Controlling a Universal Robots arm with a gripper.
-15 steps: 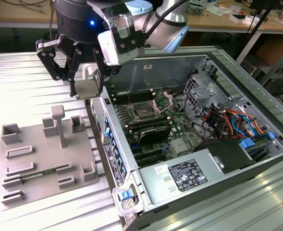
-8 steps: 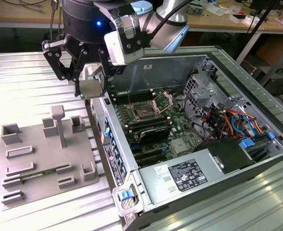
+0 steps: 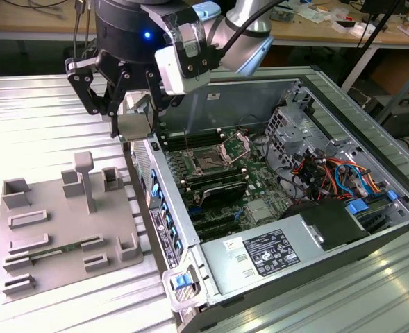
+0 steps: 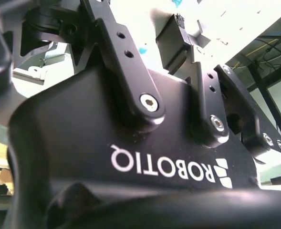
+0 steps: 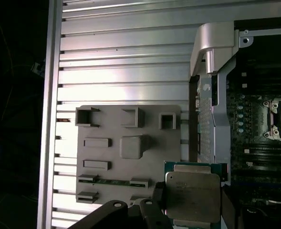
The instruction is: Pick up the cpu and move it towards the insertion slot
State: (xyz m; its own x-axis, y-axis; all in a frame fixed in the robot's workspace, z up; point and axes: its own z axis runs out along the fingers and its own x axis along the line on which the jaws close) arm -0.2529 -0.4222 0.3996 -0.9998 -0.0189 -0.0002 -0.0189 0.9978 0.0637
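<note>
Exterior view showed the gripper point(image 3: 133, 118), fingers clamped on one cpu point(image 3: 136, 130), over the computer case's point(image 3: 159, 208) wall; one insertion slot point(image 3: 207, 163) lay inside, one grey tray point(image 3: 51, 208) at the exterior view's left.

Work surface is a ribbed aluminium table point(image 3: 44, 104), and the same slats appear in the first wrist view point(image 5: 130, 62). There's a strong glare patch point(image 3: 23, 139) on it toward the exterior view's left. A wooden workbench point(image 3: 308, 33) runs along the back with papers point(image 3: 308, 12) on top and a grey metal leg point(image 3: 361, 66) below. Past the table edge in the first wrist view it's dark. The second wrist view has a bright white backdrop point(image 4: 245, 19).
</note>
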